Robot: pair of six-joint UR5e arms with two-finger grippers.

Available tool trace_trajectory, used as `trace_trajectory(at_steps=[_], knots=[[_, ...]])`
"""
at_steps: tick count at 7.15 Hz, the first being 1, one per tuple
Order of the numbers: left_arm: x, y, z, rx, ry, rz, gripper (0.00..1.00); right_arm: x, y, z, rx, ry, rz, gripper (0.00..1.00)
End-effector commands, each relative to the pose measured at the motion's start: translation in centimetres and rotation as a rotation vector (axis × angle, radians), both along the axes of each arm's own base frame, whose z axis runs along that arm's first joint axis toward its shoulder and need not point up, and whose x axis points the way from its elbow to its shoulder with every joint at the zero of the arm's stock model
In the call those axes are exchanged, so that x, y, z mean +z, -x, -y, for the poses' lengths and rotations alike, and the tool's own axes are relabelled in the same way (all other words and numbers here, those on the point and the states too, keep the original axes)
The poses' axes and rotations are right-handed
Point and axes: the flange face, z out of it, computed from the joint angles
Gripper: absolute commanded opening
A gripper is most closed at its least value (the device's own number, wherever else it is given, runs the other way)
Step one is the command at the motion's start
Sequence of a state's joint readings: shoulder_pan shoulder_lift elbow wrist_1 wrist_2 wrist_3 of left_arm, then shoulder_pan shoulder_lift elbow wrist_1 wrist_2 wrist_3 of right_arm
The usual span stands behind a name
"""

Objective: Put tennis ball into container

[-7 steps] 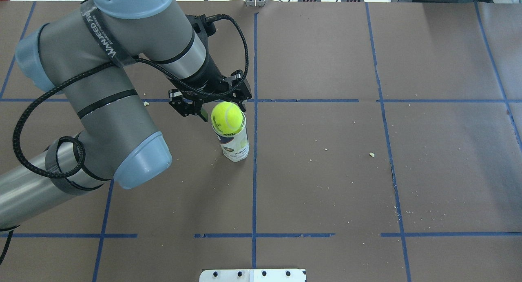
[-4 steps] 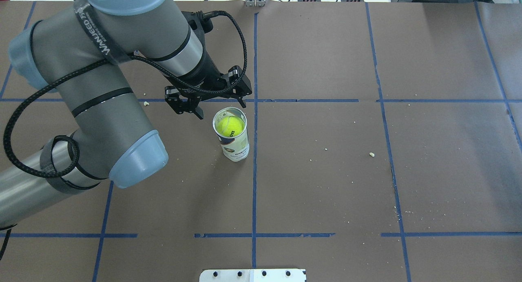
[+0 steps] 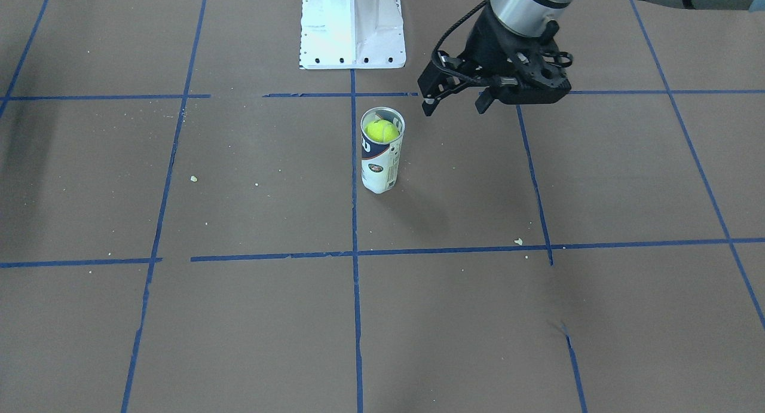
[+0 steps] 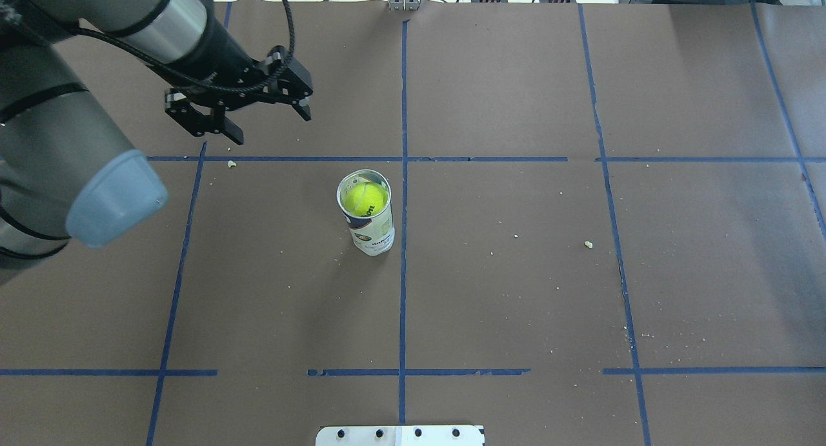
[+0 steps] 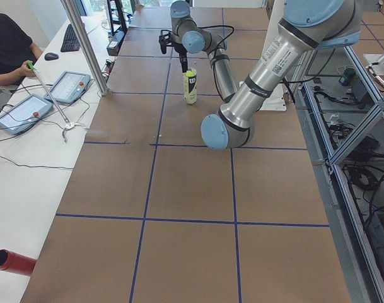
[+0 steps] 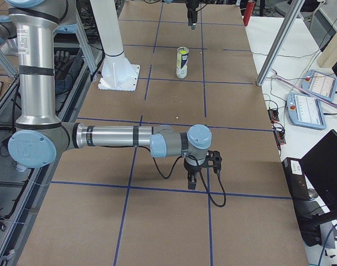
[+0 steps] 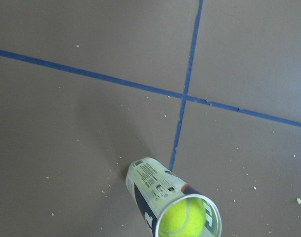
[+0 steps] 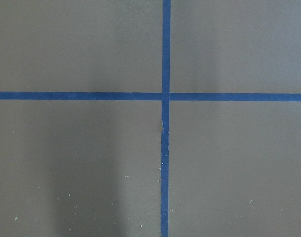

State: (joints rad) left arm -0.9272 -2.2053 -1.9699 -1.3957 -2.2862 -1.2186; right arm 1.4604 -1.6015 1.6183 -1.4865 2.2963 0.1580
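The left arm comes in from the upper left of the overhead view, its grey forearm slanting down toward the middle and its pale-blue elbow cap (image 4: 116,194) jutting at the left edge. The left gripper (image 4: 271,127) hangs above the brown paper-covered table (image 4: 581,272), tilted, just above a horizontal line of blue tape (image 4: 290,159). Its two black fingers are spread wide and hold nothing. In the front-facing view the same gripper (image 3: 453,108) sits in the upper right, apart from the short clear plastic tube with the navy-and-white label (image 3: 378,168), which stands upright at the centre of the frame just beside a vertical tape line. The bright yellow-green fuzzy tennis ball (image 3: 382,131) lies inside the tube, below its open rim. From overhead it shows through the mouth (image 4: 364,199), a dark mark on its top, and the tube's labelled wall (image 4: 373,234) is below it in the frame. The left wrist view catches the tube (image 7: 150,182) at the bottom centre with the ball (image 7: 185,217) in it. A white metal pedestal base (image 3: 352,24) stands at the top of the front-facing view. The right arm stretches low and horizontal across the middle of the exterior right view, and the right gripper (image 6: 201,174) points down at the table. Its fingers are apart.
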Motion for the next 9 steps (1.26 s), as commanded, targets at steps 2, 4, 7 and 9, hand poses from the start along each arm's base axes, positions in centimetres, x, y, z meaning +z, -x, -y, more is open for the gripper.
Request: trace_trajectory(at_steps=[2,4,7,9], knots=[[14.2,11.0,3.4,0.069,-0.151,0.15,1.0,0.0,0.0,0.0,0.0,0.0,0.0,1.0],[26.0,19.1,2.6,0.193,-0.261,0.261,1.0,0.0,0.0,0.0,0.0,0.0,0.0,1.0],[42.5,36.1,-0.5,0.223,-0.292,0.343,1.0,0.0,0.0,0.0,0.0,0.0,0.0,1.0],[50.4,37.6,-0.1,0.21,-0.283,0.364,1.0,0.0,0.0,0.0,0.0,0.0,0.0,1.0]])
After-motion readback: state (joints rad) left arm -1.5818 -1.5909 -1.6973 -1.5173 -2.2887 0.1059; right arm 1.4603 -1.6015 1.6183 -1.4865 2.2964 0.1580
